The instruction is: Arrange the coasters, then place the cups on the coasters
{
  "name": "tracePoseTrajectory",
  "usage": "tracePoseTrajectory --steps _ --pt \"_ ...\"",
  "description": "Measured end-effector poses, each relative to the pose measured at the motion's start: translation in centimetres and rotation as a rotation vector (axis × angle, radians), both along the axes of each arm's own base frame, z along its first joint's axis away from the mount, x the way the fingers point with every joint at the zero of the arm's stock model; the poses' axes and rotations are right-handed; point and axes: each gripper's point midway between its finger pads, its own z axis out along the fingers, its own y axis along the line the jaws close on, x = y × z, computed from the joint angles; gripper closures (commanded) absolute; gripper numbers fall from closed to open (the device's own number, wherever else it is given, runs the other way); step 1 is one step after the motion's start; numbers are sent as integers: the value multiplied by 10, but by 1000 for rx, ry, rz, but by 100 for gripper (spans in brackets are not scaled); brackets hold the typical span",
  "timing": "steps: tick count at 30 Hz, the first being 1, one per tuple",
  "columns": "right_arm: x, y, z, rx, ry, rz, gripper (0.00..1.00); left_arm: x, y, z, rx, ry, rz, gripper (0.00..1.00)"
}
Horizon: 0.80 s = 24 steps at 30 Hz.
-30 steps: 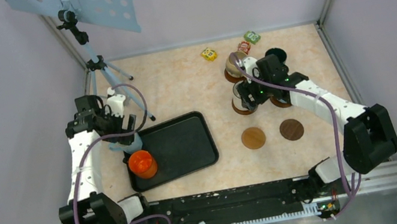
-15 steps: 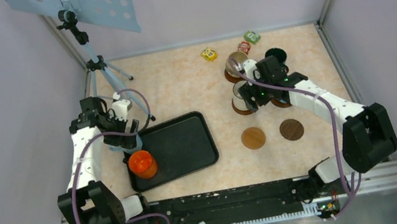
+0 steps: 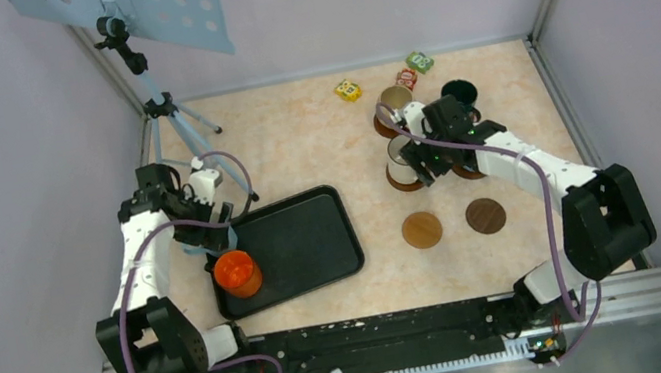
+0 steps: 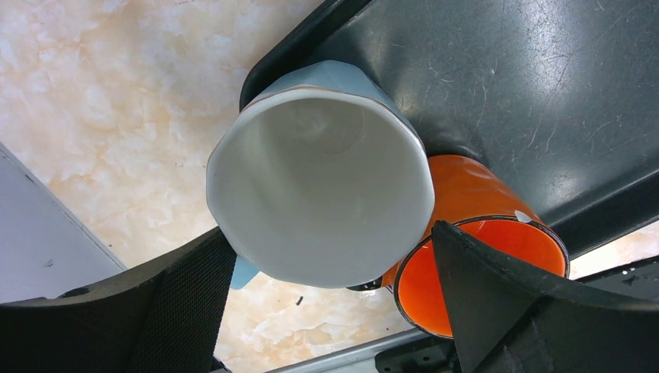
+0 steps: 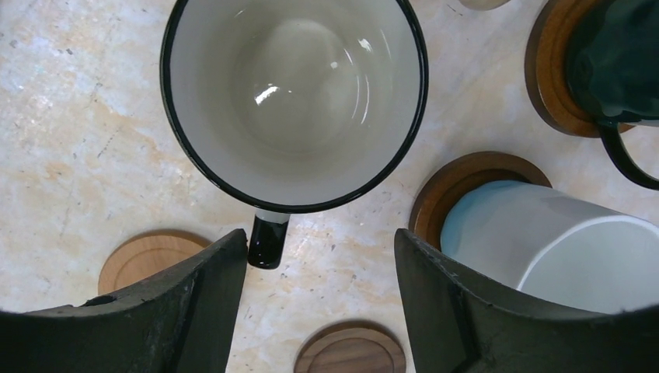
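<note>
My left gripper (image 4: 332,237) is open and straddles a white cup with a light-blue outside (image 4: 319,175) at the corner of the black tray (image 4: 544,101). An orange cup (image 4: 482,264) stands beside it. My right gripper (image 5: 319,241) is open over the table, just short of the dark-rimmed white cup (image 5: 295,101), whose black handle (image 5: 266,239) is next to the left finger. A white cup (image 5: 544,241) and a dark green cup (image 5: 614,62) each sit on a coaster. A beige cup (image 3: 394,103) stands behind. Two coasters (image 3: 422,229) (image 3: 485,215) lie bare.
Small yellow, red and green blocks (image 3: 349,90) lie near the back wall. A tripod (image 3: 167,112) with a perforated board stands at the back left, close to my left arm. The enclosure walls close in both sides.
The left arm has shifted slightly, its elbow drawn back, while its gripper stays over the blue-handled cup. The right wrist has turned a little. Nothing taken or let go.
</note>
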Motion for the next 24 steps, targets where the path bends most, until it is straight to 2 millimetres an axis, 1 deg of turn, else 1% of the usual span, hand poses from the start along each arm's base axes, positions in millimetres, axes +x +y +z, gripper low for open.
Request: tracePoseTrajectory --steps 8,12,15,22,24 --pt "3 -8 0 -32 -12 -16 31 1 -4 -9 -26 32 -17 1" --pt "2 -2 3 -4 -7 7 30 1 -7 -12 -47 42 -26 2" --pt "0 5 11 30 -6 35 29 2 -12 -14 -75 47 -39 5" --pt "3 19 43 105 -51 77 29 4 -23 -15 -131 50 -55 9" --pt "4 22 49 121 -61 83 29 4 -26 -15 -137 49 -59 11"
